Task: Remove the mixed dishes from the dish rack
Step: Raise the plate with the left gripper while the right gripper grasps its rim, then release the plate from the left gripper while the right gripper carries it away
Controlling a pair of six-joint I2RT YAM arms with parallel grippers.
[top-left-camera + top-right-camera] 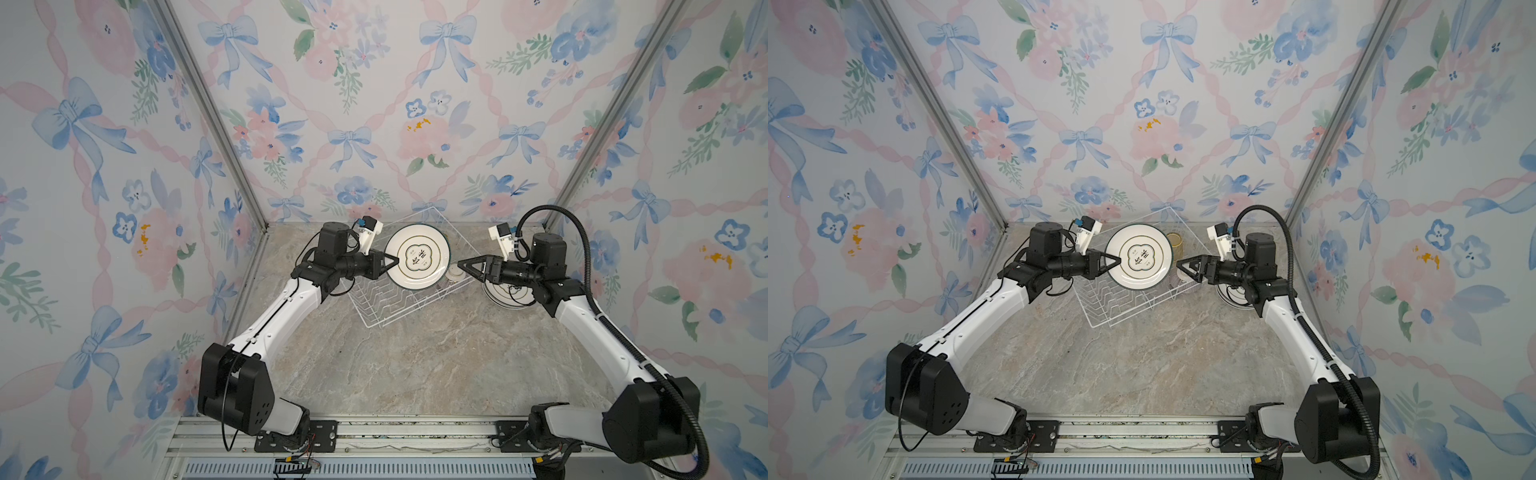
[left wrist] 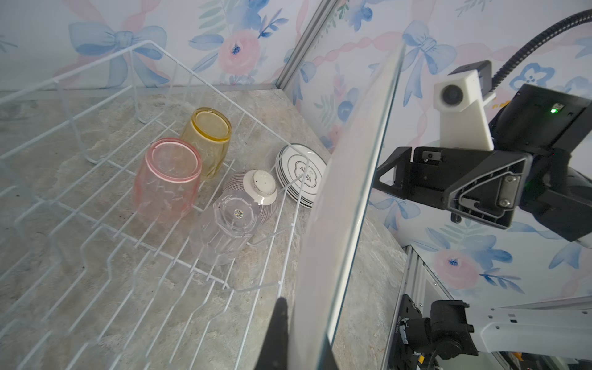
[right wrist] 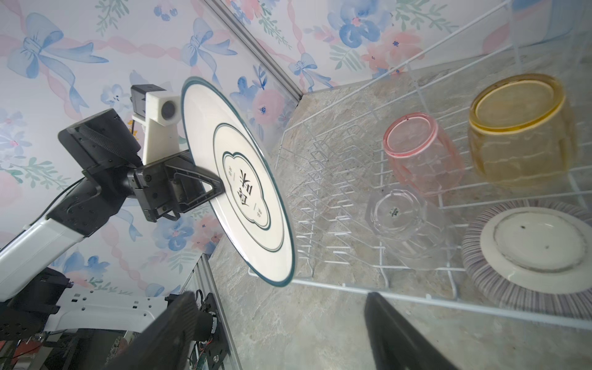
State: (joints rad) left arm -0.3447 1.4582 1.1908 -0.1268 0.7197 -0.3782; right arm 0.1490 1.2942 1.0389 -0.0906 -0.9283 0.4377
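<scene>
While 1 plate's (image 1: 419, 256) held, 3 tumblers (image 2: 166, 182) racked.

Plate (image 3: 246, 192) centre: two large dark Chinese characters inside a lobed outline, showing in both top views (image 1: 417, 256) (image 1: 1139, 256), strokes too soft to read for sure. Tiny stamps beside them, illegible. Clear tumbler (image 3: 397, 213) base: small printed sticker, illegible. Plate stack (image 2: 302, 174) centre mark, unreadable. Black base mount (image 2: 408, 320): white lettering, too blurred.
</scene>
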